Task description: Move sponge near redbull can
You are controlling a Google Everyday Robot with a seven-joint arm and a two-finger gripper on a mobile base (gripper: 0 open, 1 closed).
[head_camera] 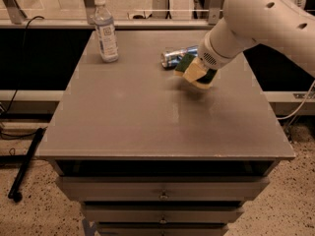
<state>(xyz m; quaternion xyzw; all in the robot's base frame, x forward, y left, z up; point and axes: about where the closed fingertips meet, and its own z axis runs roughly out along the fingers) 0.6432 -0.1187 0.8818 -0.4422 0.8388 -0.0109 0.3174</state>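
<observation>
The redbull can (175, 57) lies on its side at the far middle of the grey table (128, 112), blue and silver. My gripper (197, 73) comes down from the big white arm at the upper right and is shut on the sponge (186, 63), whose dark green top shows beside the pale yellow pads. The sponge is held just above the tabletop, right next to the can's right end and partly overlapping it in view. The middle of the sponge is hidden by the gripper.
A clear plastic water bottle (105, 30) with a white cap stands at the table's far left. Drawers (162, 193) run below the front edge. A black cable and bar lie on the floor at the left.
</observation>
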